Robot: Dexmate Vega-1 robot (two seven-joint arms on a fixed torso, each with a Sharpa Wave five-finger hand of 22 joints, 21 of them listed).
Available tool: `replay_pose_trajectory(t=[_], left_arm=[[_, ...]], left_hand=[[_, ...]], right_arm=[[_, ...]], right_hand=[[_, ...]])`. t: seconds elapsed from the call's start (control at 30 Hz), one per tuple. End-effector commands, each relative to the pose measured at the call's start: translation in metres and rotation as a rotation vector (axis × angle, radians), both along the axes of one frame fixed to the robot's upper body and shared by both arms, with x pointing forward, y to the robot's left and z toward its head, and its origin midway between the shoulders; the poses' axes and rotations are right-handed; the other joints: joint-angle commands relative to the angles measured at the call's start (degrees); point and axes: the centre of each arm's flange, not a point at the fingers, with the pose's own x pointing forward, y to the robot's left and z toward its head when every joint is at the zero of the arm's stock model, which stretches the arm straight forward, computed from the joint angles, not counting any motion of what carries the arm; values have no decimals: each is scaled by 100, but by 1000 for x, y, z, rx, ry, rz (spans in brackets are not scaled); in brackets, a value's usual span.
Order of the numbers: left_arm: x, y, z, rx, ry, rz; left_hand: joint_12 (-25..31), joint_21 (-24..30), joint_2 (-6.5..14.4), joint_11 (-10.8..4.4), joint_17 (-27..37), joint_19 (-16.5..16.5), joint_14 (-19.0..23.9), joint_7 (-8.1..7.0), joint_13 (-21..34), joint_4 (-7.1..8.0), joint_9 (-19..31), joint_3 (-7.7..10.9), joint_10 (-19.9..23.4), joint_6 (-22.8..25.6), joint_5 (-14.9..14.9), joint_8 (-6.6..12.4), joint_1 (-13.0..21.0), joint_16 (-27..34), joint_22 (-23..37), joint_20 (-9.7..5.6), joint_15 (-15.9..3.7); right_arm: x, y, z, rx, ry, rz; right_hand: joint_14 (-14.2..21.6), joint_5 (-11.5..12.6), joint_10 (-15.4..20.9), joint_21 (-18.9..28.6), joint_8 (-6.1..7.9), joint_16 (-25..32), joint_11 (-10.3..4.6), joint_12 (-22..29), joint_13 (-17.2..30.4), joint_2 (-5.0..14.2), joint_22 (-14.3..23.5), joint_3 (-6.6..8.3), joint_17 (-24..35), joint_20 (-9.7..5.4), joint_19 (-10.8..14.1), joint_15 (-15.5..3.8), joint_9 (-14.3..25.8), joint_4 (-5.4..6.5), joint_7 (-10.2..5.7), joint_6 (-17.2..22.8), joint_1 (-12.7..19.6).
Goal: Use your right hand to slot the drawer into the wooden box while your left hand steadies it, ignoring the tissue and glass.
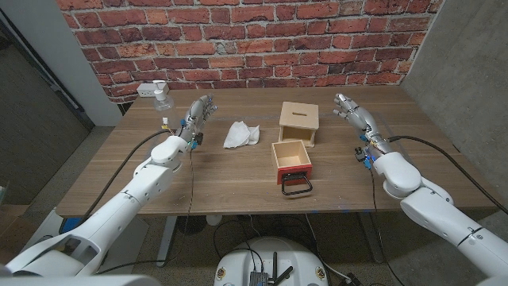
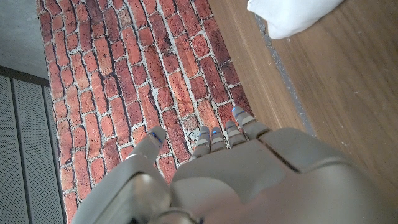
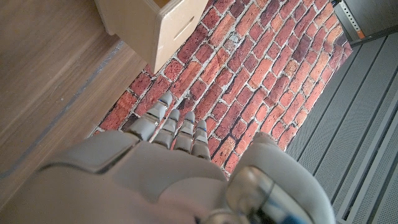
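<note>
Bottle (image 1: 163, 98): clear pump bottle at the table's far left corner, next to a small white block against the brick wall.
Left hand (image 1: 198, 114): raised over the table's left half, fingers straight and close together, reaching toward the brick wall; it holds nothing. In the left wrist view the hand (image 2: 249, 168) shows its palm side, fingers extended side by side, thumb set off to one side.
Tissue (image 1: 240, 134): crumpled white sheet on the table, just right of the left hand and apart from it; a white corner of it (image 2: 292, 15) shows in the left wrist view.
Wooden box (image 1: 300, 121): pale wood, slot in its top, upright past mid-table, between the two hands and touched by neither. Its edge (image 3: 158, 25) shows in the right wrist view.
Drawer (image 1: 291, 161): open wooden tray with a red front and black wire handle, lying just in front of the wooden box, handle toward the robot; well apart from both hands, left of and nearer than the right hand.
Right hand (image 1: 357, 115): raised over the table's right side, fingers extended and slightly spread, empty. In the right wrist view the hand (image 3: 174, 168) has its fingers straight toward the brick wall.
Table (image 1: 119, 179): brown wood.
</note>
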Motion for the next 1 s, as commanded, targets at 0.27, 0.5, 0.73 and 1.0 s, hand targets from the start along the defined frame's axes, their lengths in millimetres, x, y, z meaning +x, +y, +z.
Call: replay_pose_trajectory(t=[0.27,0.5,0.73,1.0], left_arm=[[1,2,2,1,0,4],[4,0,3,9,8,4],[6,0,4,12,12,5],[9,0,6,10,11,5]], left_hand=[[34,51,289,-15,5,8,42,4,20,-89,20,35,49,61,-9,3,57,8,13,-245,-28],[35,56,291,-22,6,22,55,3,20,-109,21,47,63,68,-11,4,61,10,14,-252,-24],[34,57,294,-22,7,24,65,2,21,-127,21,59,68,79,-13,6,61,10,14,-252,-27],[30,59,298,-26,9,33,73,3,21,-144,22,72,68,82,-15,4,59,10,15,-248,-28]], right_arm=[[-35,17,-3,-200,-68,-108],[-41,25,-2,-287,-76,-143],[-50,29,-1,-377,-78,-175],[-62,34,0,-496,-78,-230]], right_hand=[[25,-27,7,-14,4,1,-17,16,-14,-56,19,76,-65,-68,-86,-138,17,-109,-55,-42,81],[-7,-43,-42,-34,-37,-17,-49,-1,-21,-71,20,115,-129,-64,-177,-146,17,-180,-82,-188,133],[-17,-67,-87,-75,-33,-20,-89,-9,-27,-99,24,141,-194,0,-390,-152,18,-239,-92,-248,158],[4,-87,-85,-82,-14,-12,-112,-1,-31,-129,26,157,-249,1,-543,-166,19,-293,-91,-239,180]])
